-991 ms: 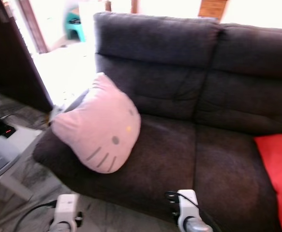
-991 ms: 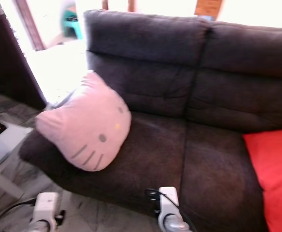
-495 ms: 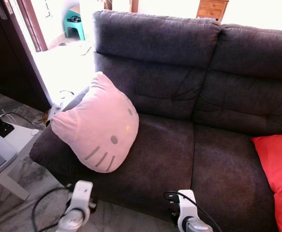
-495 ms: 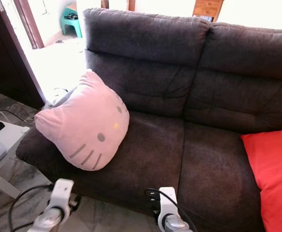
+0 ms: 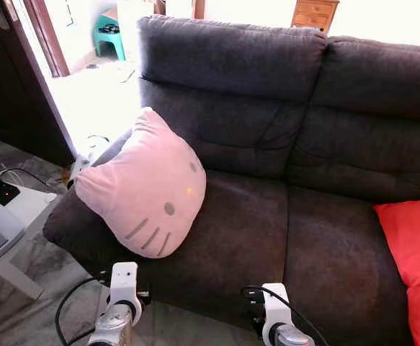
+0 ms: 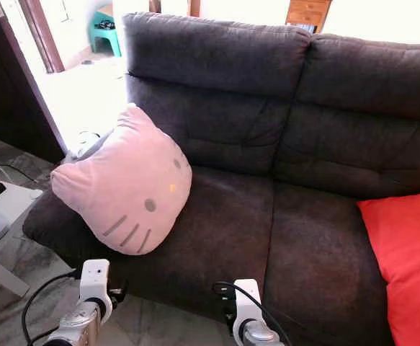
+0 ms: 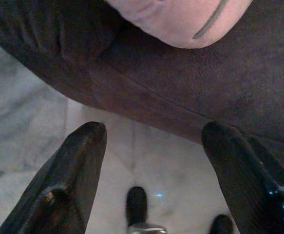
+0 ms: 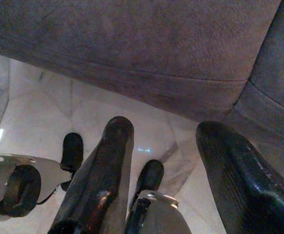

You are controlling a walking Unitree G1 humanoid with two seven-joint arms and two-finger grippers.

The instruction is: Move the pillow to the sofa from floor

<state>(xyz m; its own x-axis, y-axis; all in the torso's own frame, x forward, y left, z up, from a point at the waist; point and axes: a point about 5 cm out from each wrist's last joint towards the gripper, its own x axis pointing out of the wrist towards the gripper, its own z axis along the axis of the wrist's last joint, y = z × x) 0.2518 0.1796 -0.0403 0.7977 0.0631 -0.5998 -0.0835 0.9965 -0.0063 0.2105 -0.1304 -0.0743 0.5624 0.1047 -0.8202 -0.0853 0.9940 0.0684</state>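
Plush pillow [image 5: 146,189], matt suede-like sofa [image 5: 267,130]

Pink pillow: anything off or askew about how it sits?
Slightly. The pink pillow stands tilted on the sofa seat, leaning against the left armrest, its printed face rotated sideways. No damage visible; both grippers hang low, off it.

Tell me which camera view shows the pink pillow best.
The left eye view: the whole pink pillow shows, propped on the sofa seat's left end. The right eye view matches it. The left wrist view catches its lower edge.
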